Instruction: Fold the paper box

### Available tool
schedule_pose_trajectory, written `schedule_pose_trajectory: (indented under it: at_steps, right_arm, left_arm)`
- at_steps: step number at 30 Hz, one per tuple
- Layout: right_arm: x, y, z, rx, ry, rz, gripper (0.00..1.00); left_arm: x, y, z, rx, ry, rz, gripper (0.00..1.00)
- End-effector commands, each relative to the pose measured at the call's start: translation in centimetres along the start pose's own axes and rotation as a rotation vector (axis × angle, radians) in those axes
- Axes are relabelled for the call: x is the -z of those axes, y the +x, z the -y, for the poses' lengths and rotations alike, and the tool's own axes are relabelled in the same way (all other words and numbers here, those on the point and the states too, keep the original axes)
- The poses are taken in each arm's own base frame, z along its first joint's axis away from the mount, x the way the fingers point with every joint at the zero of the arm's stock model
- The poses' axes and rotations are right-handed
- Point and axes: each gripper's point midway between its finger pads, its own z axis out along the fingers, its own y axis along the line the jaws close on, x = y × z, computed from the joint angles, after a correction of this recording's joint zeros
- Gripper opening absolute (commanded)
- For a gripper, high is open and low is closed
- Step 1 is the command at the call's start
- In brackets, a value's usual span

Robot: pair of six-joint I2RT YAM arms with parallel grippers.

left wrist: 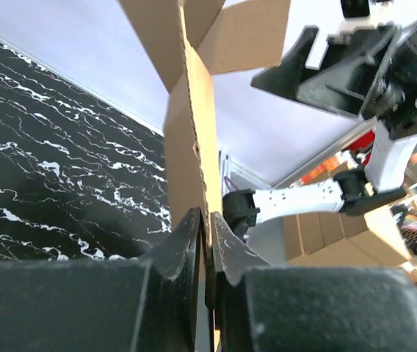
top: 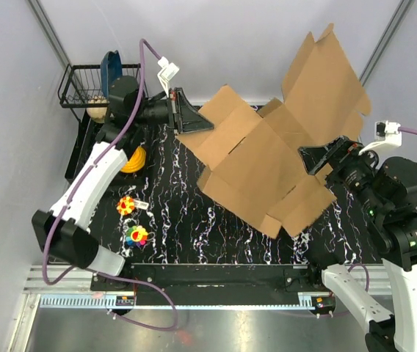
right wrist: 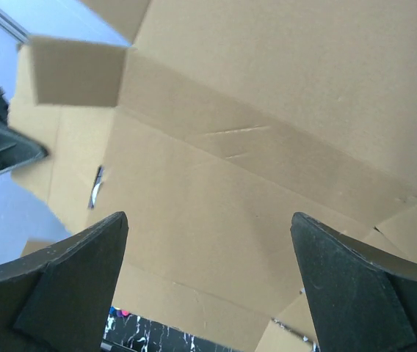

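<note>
**A:** Where is the paper box (top: 256, 158)?

**B:** In the middle of the overhead frame, tilted over the desk (top: 179, 213). Its big flap rises toward the upper right.

**A:** And the fingers?

**B:** Nearer, at centre right, the right fingers (right wrist: 62, 271) are spread wide facing the inner panel and grasp nothing. Farther, up and left of centre, the left fingers (left wrist: 183, 249) are clenched on a flap's edge.

**A:** How will it handle?

**B:** Likely light, stiff across the panels and floppy at the creases. I'd pinch an edge close to a crease, since thin tabs may crumple.
</note>
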Motion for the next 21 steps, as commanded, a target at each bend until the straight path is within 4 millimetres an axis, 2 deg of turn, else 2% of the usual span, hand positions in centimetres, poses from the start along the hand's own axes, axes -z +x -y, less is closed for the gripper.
schedule_pose_trajectory:
  at_steps: [1,2,3,4,6,7,10,11,12,13,14,15,16,17,18,19,20,21]
  right_arm:
    - [-0.4,0.8,0.9,0.023,0.026,-0.018,0.98]
    - [-0.7,1.4,1.2,0.022,0.034,-0.031,0.99]
    - [-0.8,1.6,1.4,0.022,0.037,-0.034,0.99]
    - [-0.8,1.8,1.6,0.022,0.041,-0.037,0.98]
    - [-1.0,2.5,2.0,0.021,0.051,-0.051,0.99]
    - [-1.0,2.6,2.1,0.024,0.054,-0.053,0.98]
    - [-1.2,3.1,2.7,0.034,0.069,-0.062,0.99]
    - [-1.3,3.1,2.8,0.039,0.072,-0.064,0.99]
    - [-1.4,3.2,2.8,0.042,0.073,-0.067,0.99]
    - [-1.5,3.3,2.9,0.045,0.077,-0.07,0.99]
    - [-1.6,3.3,2.9,0.043,0.077,-0.07,0.99]
    - [-1.8,3.3,3.0,0.046,0.077,-0.068,0.99]
    - [-1.9,3.6,3.1,0.046,0.08,-0.075,0.98]
    - [-2.1,3.7,3.3,0.045,0.083,-0.077,0.99]
    - [-2.3,3.9,3.4,0.042,0.081,-0.078,0.99]
    - [-2.7,4.6,3.7,0.04,0.089,-0.094,0.99]
    - [-2.8,4.8,3.8,0.037,0.088,-0.099,0.99]
    - [-3.1,5.0,3.9,0.029,0.086,-0.1,0.99]
  left_arm:
    - [-1.0,-0.6,-4.2,0.067,0.049,-0.028,0.13]
    - [-1.3,0.5,-6.2,0.142,0.004,-0.055,0.14]
    - [-1.7,1.2,-8.3,0.141,-0.043,-0.062,0.17]
    - [-2.0,2.9,-11.1,0.219,-0.089,-0.088,0.21]
    - [-2.3,4.6,-14.4,0.251,-0.156,-0.102,0.25]
    - [-2.4,6.1,-16.5,0.303,-0.196,-0.12,0.37]
    - [-1.8,7.2,-20.8,0.334,-0.34,-0.092,0.46]
    - [-1.3,6.8,-22.0,0.337,-0.403,-0.06,0.49]
    - [-0.5,6.3,-22.4,0.327,-0.447,-0.028,0.53]
    - [0.0,5.4,-22.6,0.303,-0.484,0.01,0.66]
    - [0.7,4.5,-23.2,0.287,-0.557,0.062,0.74]
    - [1.5,3.6,-22.4,0.261,-0.587,0.1,0.86]
    - [1.9,2.9,-22.0,0.238,-0.608,0.134,0.87]
    - [2.8,3.3,-22.6,0.259,-0.681,0.169,0.88]
    - [3.2,2.3,-21.0,0.231,-0.696,0.219,0.88]
    - [3.6,2.9,-20.6,0.25,-0.737,0.238,0.88]
    - [4.1,5.9,-21.7,0.309,-0.878,0.253,0.88]
    - [4.8,7.2,-20.1,0.324,-0.942,0.26,0.87]
